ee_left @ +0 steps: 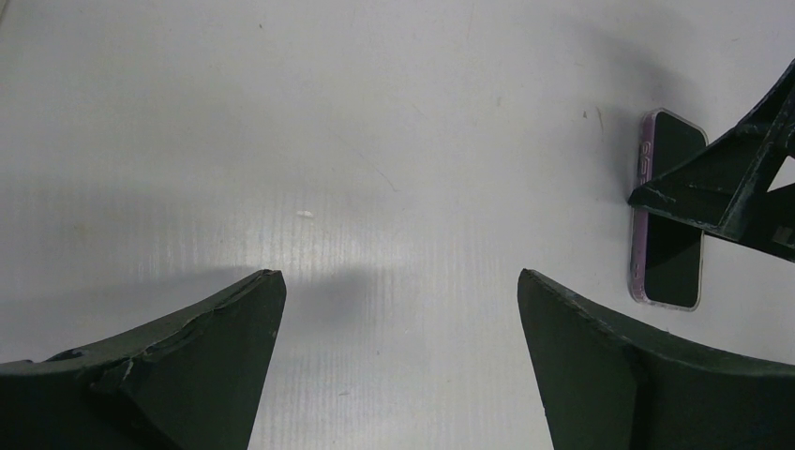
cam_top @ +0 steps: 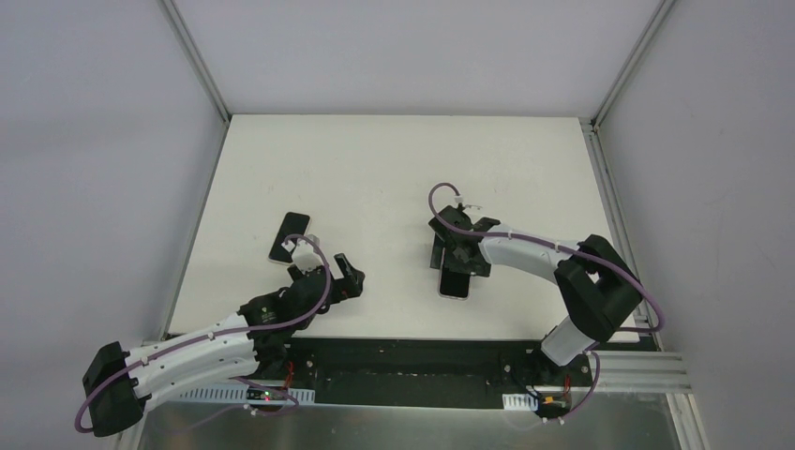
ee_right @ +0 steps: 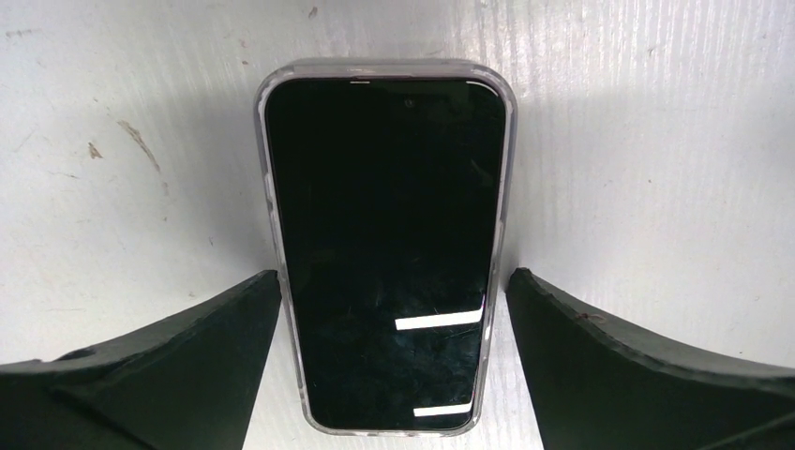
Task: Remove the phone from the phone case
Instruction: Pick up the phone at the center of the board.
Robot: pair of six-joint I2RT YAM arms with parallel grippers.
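I see phone, screen up, inside clear case, flat on surface. My right pincer released, jaws straddling it, not clamped. My left pincer released too, over surface, apart from phone. I judge: grasp step. Next: pin case edge, peel phone free with other pincer.

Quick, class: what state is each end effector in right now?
Left end effector: open, holding nothing.
Right end effector: open, fingers either side of the cased phone, not gripping it.
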